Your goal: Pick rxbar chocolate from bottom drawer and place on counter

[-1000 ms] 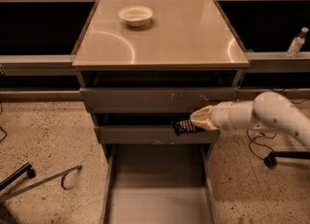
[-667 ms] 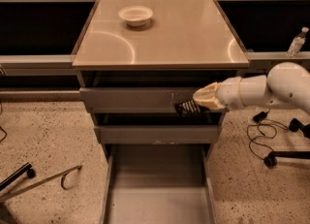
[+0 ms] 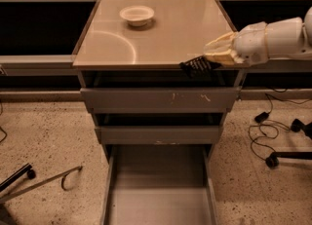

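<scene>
1. The cabinet point(image 3: 158, 121) carries a tan glossy worktop point(image 3: 161, 39), the landmark for all positions below.
2. Black shelves point(image 3: 44, 27) flank the worktop on both sides, at its level.
3. The bottom drawer point(image 3: 158, 195) is pulled fully out below the worktop's front edge. Its grey floor is bare.
4. Two shallower drawers point(image 3: 158, 100) sit between the bottom drawer and the worktop, each pulled out a little. Their fronts project below the worktop's front edge.
5. The white arm point(image 3: 278, 36) enters from the right of the worktop and crosses its front right corner.
6. A bent metal rod point(image 3: 48, 180) lies on the speckled floor, left of and below the worktop. Cables point(image 3: 263, 121) lie on the floor to the right.
7. A pale bowl point(image 3: 137, 14) stands on the worktop's rear left part, well apart from the arm. Nothing stands between it and the front right corner.
8. The gripper point(image 3: 210, 59) is at the worktop's front edge, near the right corner, fingers closed on the bar point(image 3: 195, 66).
9. The bar is held by its right end. Its long axis runs roughly along the worktop's front edge, tilted slightly down to the left; the free end points left. It overlaps the edge in view; whether it touches the worktop cannot be told.
</scene>
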`<state>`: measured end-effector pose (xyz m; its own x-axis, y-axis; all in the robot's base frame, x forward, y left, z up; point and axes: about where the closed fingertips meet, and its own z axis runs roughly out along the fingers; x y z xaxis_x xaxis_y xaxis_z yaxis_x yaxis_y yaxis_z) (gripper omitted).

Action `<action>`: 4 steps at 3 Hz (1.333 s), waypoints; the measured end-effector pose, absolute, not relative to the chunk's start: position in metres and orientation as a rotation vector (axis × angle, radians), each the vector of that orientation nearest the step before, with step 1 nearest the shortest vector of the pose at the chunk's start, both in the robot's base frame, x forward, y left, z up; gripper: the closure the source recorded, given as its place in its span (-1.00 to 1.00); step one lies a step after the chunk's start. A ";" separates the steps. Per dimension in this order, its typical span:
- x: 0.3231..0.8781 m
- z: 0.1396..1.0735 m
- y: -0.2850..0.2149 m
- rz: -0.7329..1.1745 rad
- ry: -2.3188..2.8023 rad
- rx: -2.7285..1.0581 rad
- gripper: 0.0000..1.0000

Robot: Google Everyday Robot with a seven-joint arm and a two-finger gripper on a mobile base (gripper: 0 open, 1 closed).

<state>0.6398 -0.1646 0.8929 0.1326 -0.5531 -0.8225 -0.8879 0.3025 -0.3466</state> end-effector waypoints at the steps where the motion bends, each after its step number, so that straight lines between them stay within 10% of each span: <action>1: 0.639 0.891 -0.163 0.413 1.544 -1.374 1.00; 3: 0.673 0.920 -0.137 0.365 1.439 -1.476 1.00; 4: 0.682 0.948 -0.139 0.333 1.401 -1.449 0.64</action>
